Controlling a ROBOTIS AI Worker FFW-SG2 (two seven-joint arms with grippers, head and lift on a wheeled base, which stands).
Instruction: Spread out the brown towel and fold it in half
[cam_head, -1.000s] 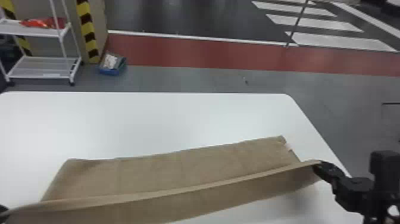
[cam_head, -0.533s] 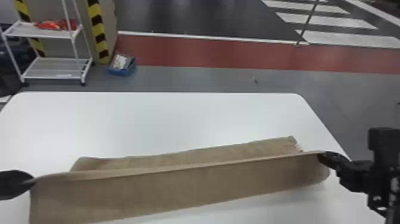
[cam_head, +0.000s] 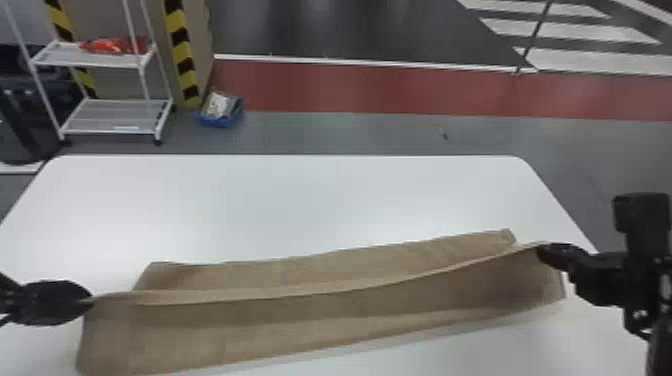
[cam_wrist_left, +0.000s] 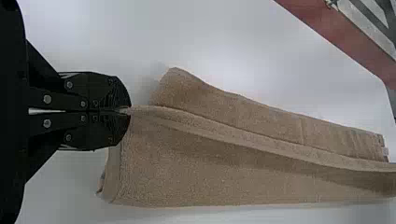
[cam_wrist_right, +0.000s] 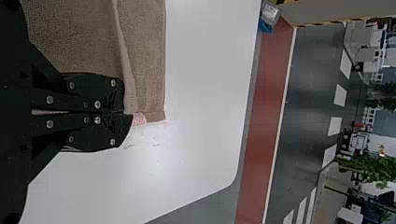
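While a grey floor (cam_head: 350, 132) crossed by a broad red band (cam_head: 375, 90) stretches away on the far side, a white table (cam_head: 300, 200) with rounded far corners takes up the foreground. Beyond its far left corner stands a white shelf rack (cam_head: 120, 112), and just right of that rises a post (cam_head: 181, 50) striped in yellow and black.

Across the near part of the table spreads the brown towel (cam_head: 300, 320), long from left to right. Its far strip lies on the tabletop, while a long ridge stands raised in front of that strip, running between the two grippers; from this ridge a wide panel drops toward the near side. The right end of the towel sits farther from the near side than the left end.

At the ridge's left end, the left gripper (cam_head: 89, 301) has its two fingers pressed together with the cloth pinched at their tips. At the right end, the right gripper (cam_head: 542, 251) is likewise closed down on the cloth, its fingers narrow. A blue box (cam_head: 217, 121) rests on the floor right of the rack, and close by the right gripper's tips a small pink patch (cam_wrist_right: 139, 119) shows at the towel's edge.
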